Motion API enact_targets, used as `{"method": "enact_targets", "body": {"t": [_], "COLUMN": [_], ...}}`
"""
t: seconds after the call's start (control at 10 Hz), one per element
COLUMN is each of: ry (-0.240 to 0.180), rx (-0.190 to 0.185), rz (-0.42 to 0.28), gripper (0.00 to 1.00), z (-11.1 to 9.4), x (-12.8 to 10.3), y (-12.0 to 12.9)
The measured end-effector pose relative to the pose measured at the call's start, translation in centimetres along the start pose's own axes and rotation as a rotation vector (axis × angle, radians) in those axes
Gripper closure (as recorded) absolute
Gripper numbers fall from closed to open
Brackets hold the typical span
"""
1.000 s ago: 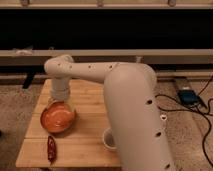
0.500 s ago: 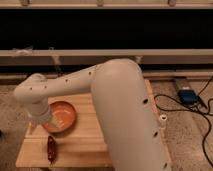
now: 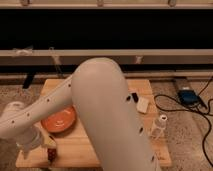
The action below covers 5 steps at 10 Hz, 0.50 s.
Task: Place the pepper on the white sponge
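Gripper [image 3: 40,146] hung low over the table's [image 3: 71,148] front-left corner, jaws spread wide, nothing held | pepper [image 3: 51,154] lay on the wood just beside it, partly hidden, near the orange plate's [image 3: 59,120] front edge | its long axis ran roughly front-to-back, tip direction unclear | white sponge [image 3: 143,105] sat well apart, toward the right edge.
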Motion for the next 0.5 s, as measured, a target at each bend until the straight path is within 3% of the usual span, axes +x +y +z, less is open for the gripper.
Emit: {"method": "enact_targets", "body": {"t": [0.5], "ry": [-0.006], "rx": [-0.048], "rz": [0.071], "gripper": [0.2], "z": [3.6], "x": [3.1], "y": [2.2]}}
